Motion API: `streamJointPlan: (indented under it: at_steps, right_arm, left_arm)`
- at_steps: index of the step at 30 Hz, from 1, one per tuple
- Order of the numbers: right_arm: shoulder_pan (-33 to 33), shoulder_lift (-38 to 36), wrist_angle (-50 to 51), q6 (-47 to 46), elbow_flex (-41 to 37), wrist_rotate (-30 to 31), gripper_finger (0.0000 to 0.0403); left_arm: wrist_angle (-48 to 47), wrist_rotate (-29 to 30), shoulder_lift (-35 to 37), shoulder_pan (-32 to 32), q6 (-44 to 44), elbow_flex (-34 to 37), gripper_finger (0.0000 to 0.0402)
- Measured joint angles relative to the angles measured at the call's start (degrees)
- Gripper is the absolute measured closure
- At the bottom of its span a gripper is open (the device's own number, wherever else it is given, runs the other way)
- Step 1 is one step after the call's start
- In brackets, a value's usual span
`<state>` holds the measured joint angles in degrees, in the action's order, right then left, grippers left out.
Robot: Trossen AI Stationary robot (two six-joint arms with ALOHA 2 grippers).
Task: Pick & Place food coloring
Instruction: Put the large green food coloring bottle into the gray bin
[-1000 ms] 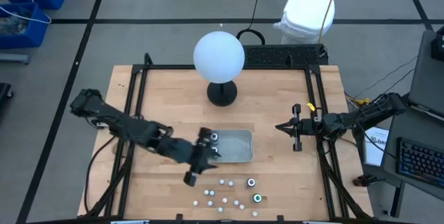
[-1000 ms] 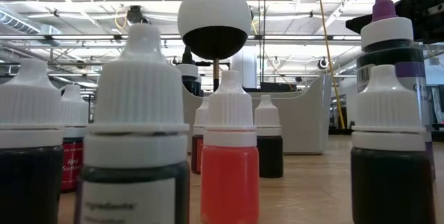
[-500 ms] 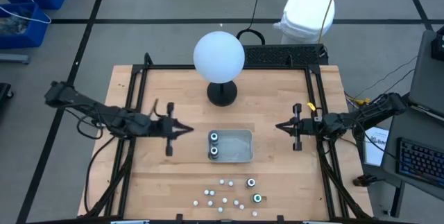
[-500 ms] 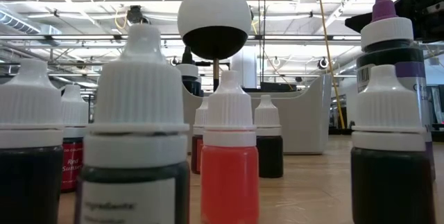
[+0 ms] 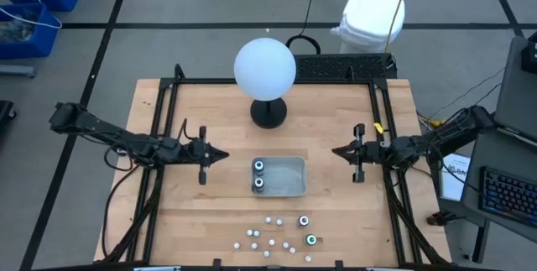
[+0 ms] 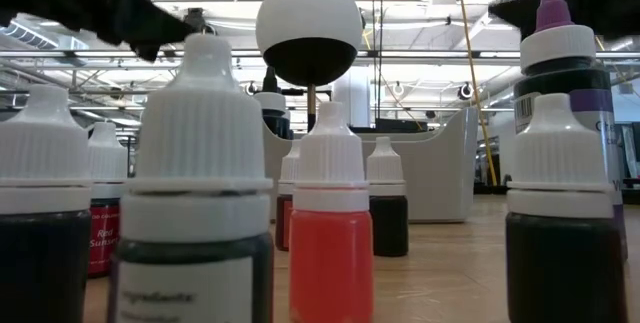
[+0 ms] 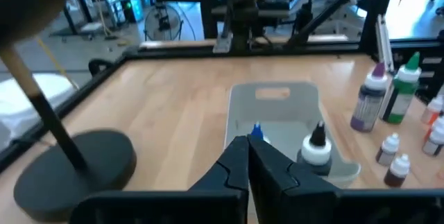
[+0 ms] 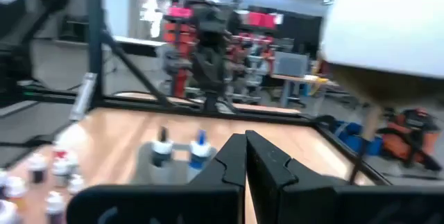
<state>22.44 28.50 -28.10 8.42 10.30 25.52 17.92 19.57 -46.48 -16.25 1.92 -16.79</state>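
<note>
Left gripper (image 5: 220,155), closed and empty, hovers beside the grey tray (image 5: 289,189) holding two bottles (image 5: 258,174). Right gripper (image 5: 337,153), likewise closed and empty, waits opposite. Remaining food coloring (image 5: 281,236) clusters at the counter's (image 5: 336,212) front edge: light, rigid, tippable; probably best gripped around the body.

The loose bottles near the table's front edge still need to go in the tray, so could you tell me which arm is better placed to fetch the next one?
Neither clearly: the left gripper and right gripper flank the tray symmetrically, both shut and empty. The loose bottles lie slightly right of centre, marginally favouring the right.
</note>
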Motion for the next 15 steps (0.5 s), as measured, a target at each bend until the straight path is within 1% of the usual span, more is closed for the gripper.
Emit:
streamJointPlan:
  at_steps: [4, 6, 7, 8, 10, 12, 14, 15]
  right_arm:
    - [5.19, 10.79, 4.14, 0.03, 10.46, 1.41, 0.0403]
    - [8.89, 16.7, 10.72, -0.48, 18.43, 2.61, 0.0403]
    - [10.97, 19.88, 15.04, -1.57, 23.09, 4.44, 0.0403]
    - [13.24, 23.26, 19.79, -3.08, 27.88, 7.58, 0.0403]
    - [17.66, 30.45, 30.16, -7.24, 37.01, 16.26, 0.0403]
    - [21.65, 37.78, 38.1, -11.82, 44.95, 23.18, 0.0403]
    - [24.95, 44.16, 43.09, -15.97, 51.08, 26.79, 0.0403]
    - [26.49, 47.13, 44.03, -17.37, 53.46, 27.89, 0.0403]
  left_arm:
    - [-0.06, -0.02, 0.0, 0.0, 0.82, 0.99, 0.0376]
    - [-0.1, -0.05, 0.0, 0.0, 0.82, 1.04, 0.0377]
    - [-0.11, -0.06, 0.0, -0.02, 0.82, 1.04, 0.0379]
    - [-0.22, -0.06, 0.0, -0.01, 0.82, 1.04, 0.0383]
    - [-0.67, -0.06, 0.0, 0.0, 0.67, 1.04, 0.039]
    - [-0.61, -0.05, 0.0, 0.0, -1.94, 1.04, 0.0396]
    - [0.82, -0.04, 0.0, 0.1, -4.83, 1.04, 0.0397]
    - [1.88, -0.05, 0.0, 0.25, -5.4, 1.04, 0.0395]
